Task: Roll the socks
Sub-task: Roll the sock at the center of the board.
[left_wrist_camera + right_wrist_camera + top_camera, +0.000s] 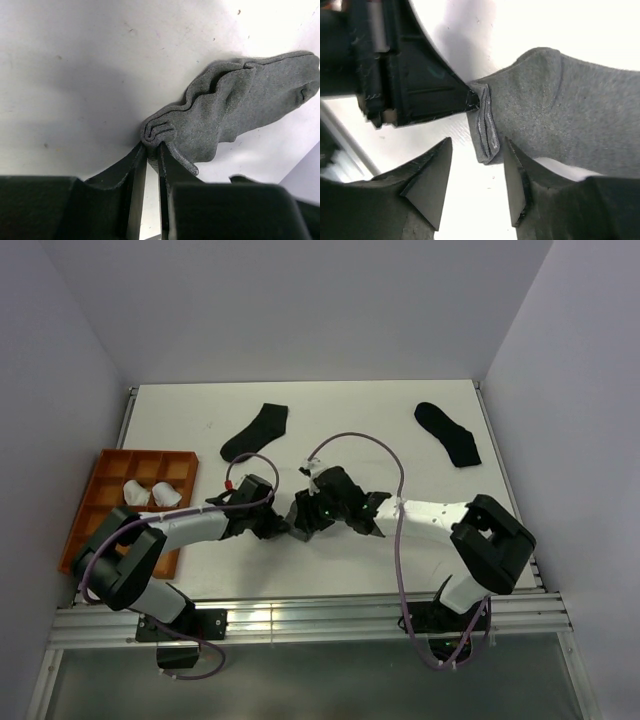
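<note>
A grey sock (240,100) lies bunched on the white table, its folded edge creased into pleats. My left gripper (152,146) is shut on that folded edge, with its fingers pinching the cloth. In the right wrist view the same grey sock (570,110) fills the right side. My right gripper (477,145) stands open around the sock's cuff edge, and neither finger presses it. The left gripper's fingertip (465,97) meets the cuff from the left. From above, both grippers meet at the table's middle, left gripper (276,524), right gripper (308,517), hiding most of the sock.
Two dark socks lie flat farther back, one at centre left (255,432) and one at the right (448,433). An orange compartment tray (110,465) at the left edge holds two white rolled bundles (151,495). Cables loop over both arms.
</note>
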`<state>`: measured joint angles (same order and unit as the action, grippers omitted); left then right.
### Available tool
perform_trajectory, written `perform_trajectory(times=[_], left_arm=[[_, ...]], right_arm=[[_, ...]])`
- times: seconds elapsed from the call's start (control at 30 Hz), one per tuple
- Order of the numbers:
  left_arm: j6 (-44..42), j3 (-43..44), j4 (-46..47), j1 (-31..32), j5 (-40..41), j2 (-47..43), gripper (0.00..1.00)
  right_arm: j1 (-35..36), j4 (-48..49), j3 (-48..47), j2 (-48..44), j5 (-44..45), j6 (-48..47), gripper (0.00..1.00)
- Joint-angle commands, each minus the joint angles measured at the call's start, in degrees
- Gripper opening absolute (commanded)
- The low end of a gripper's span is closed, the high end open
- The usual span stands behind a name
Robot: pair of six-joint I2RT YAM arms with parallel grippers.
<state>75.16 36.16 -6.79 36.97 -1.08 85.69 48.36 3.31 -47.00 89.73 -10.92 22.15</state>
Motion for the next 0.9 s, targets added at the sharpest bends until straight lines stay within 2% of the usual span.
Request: perform_trajectory(times=[0.0,0.27,0.77,0.87], left_arm=[[-4.6,0.0,-10.7,0.1,5.0,4.1,0.2],[-5.7,1.5,-11.3,0.1,4.5,4.8,0.2],[-6.4,2.7,-12.6,0.1,4.3,5.5,0.2],[-6.4,3.1,-13.5,-0.1,4.6,5.0,0.2]], right_arm=[[4.9,0.0,1.5,-2.4,13.8,-8.4,0.49],[11.7,1.8,-0.5,2.3,20.5,-13.4,0.45],[15.3,-0.8,-2.7,11.3,26.1,-14.5,0.41],[16.2,-2.0,-2.8,12.9,27.7,-13.8,0.37]])
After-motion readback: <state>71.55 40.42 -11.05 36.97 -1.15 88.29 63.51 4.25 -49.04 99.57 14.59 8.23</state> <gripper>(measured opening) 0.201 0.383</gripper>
